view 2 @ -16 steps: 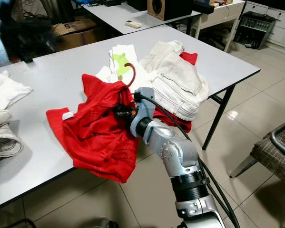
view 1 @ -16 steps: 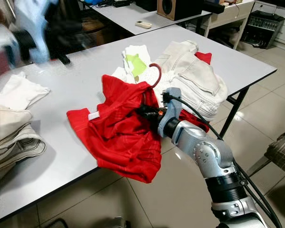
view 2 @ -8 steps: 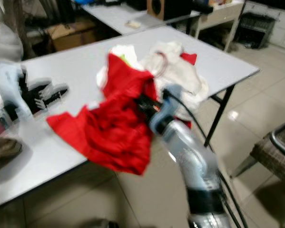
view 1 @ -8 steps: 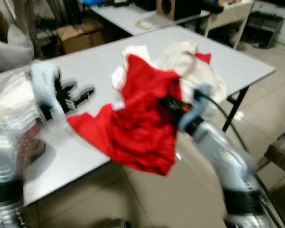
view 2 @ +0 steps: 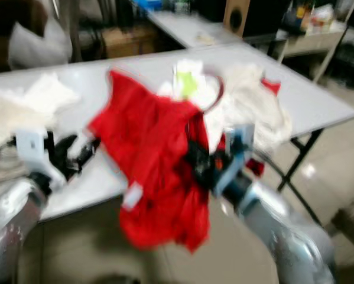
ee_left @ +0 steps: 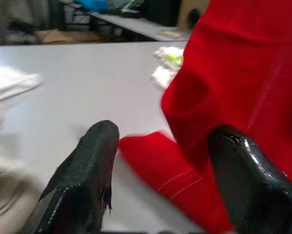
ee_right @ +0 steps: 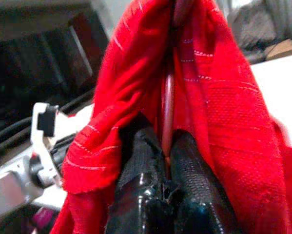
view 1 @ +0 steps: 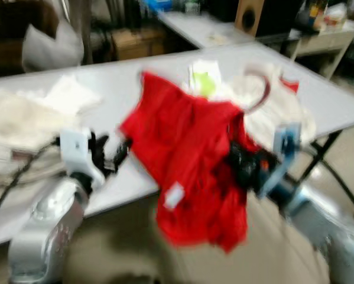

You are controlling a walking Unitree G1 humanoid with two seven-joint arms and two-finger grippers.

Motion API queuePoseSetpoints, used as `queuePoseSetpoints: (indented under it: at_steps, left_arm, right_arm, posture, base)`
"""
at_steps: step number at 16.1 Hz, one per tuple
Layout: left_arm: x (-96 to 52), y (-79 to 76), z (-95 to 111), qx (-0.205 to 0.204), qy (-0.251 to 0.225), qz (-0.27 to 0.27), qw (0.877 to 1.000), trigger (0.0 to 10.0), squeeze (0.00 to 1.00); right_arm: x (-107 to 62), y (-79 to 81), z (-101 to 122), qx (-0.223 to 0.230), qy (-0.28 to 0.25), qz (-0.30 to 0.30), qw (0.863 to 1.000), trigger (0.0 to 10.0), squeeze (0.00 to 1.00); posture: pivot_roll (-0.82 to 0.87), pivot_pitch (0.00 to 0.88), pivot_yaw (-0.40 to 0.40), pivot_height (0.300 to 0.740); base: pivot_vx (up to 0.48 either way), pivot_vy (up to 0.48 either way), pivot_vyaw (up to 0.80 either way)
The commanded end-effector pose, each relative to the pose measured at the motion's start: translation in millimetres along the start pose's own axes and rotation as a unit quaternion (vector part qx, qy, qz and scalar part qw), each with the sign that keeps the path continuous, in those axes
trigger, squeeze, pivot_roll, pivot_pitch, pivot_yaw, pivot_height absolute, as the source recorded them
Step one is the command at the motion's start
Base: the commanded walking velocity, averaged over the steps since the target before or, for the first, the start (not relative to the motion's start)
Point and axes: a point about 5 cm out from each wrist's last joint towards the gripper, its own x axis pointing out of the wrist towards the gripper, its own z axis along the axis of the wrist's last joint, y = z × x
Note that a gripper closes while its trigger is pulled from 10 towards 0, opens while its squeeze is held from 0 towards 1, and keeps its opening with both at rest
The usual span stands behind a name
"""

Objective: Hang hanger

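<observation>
A red shirt (view 1: 191, 160) on a dark red hanger hangs lifted over the front edge of the grey table (view 1: 123, 83). The hanger's hook (view 1: 260, 89) sticks up at the right of the shirt. My right gripper (view 1: 242, 168) is shut on the hanger's rod (ee_right: 167, 112) through the cloth, as the right wrist view shows. My left gripper (view 1: 109, 155) stands open at the table's front edge, just left of the shirt. In the left wrist view its fingers (ee_left: 82, 185) are spread, with the red cloth (ee_left: 243, 73) close ahead. The eye views are blurred.
Pale folded clothes (view 1: 23, 124) lie on the table's left. A cream garment (view 1: 283, 106) and a white piece with green (view 1: 203, 80) lie behind the shirt. A second table (view 1: 200, 26) with a speaker (view 1: 250, 15) stands at the back. Tiled floor lies below.
The camera has swung. My right gripper has lifted the hanger and red shirt off the table, so the shirt now hangs. My left arm has come forward beside the shirt.
</observation>
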Motion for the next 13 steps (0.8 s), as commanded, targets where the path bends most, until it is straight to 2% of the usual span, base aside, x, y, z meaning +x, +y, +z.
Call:
queuePoseSetpoints:
  at_steps: [1,4,7,8,13]
  left_arm:
    - [-1.9,-7.2,3.0,0.014,-0.014,-0.003,1.0,10.0,0.0]
    - [-5.7,-20.3,2.3,0.027,-0.019,-0.033,0.999,10.0,0.0]
    - [-7.8,-23.1,1.7,0.035,-0.021,-0.037,0.998,10.0,0.0]
    - [-8.1,-22.6,2.0,0.049,-0.02,-0.042,0.998,10.0,0.0]
    - [-8.8,-21.0,3.2,0.066,-0.021,-0.048,0.996,10.0,0.0]
  right_arm:
    - [-8.2,4.8,6.7,-0.013,0.002,0.009,1.0,10.0,0.0]
    - [-17.5,-3.1,-1.5,0.001,0.014,-0.025,1.0,10.0,0.0]
    - [-22.0,-6.2,-7.5,0.011,0.019,-0.039,0.999,10.0,0.0]
    - [-24.8,-7.1,-10.3,0.014,0.022,-0.042,0.999,10.0,0.0]
    - [-29.6,-7.1,-13.6,0.012,0.032,-0.032,0.999,10.0,0.0]
  posture:
    - [-0.1,0.0,0.016,0.719]
    - [-0.1,0.0,0.016,0.719]
    - [-0.09,0.0,0.021,0.719]
    - [-0.09,0.0,0.033,0.719]
    - [-0.07,0.0,0.053,0.719]
  base:
    - [0.0,0.0,0.79]
    - [0.0,0.0,0.79]
    - [0.0,-0.364,0.79]
    - [0.0,-0.48,0.79]
    - [0.0,-0.48,0.79]
